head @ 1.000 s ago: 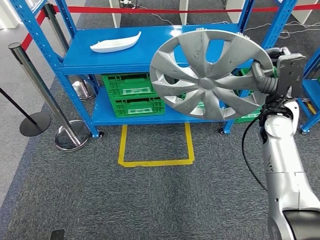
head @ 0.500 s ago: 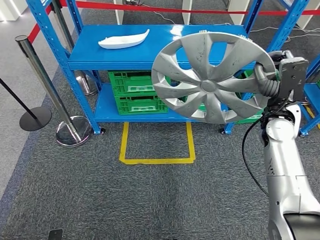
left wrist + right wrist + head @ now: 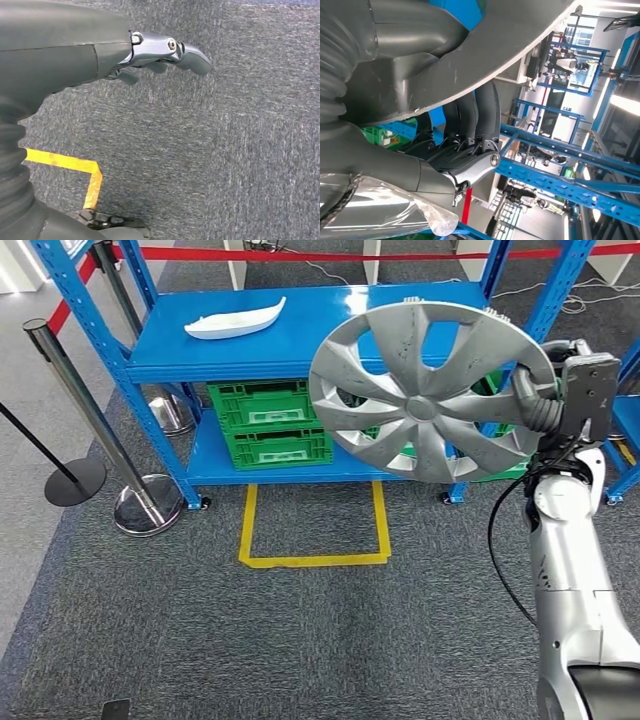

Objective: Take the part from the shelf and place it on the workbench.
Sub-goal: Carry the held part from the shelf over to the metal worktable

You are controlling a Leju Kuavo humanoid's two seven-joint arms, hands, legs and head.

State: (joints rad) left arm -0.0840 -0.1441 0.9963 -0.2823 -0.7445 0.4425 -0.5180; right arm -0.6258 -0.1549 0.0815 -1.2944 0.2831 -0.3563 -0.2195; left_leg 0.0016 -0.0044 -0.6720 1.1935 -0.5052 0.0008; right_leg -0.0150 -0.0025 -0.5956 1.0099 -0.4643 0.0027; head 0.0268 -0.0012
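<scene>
The right hand (image 3: 537, 400) grips the silver hubcap (image 3: 430, 390) by its rim, holding it up in front of the blue shelf (image 3: 302, 340); it looks light, stiff plastic, broad and awkward, so the rim grip seems sensible.

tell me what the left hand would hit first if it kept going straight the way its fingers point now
Probably the grey carpet floor. In the left wrist view the left hand holds nothing, its fingers stretched out over bare carpet, with nothing visible ahead of them. How steeply they angle down toward the floor is unclear.
</scene>
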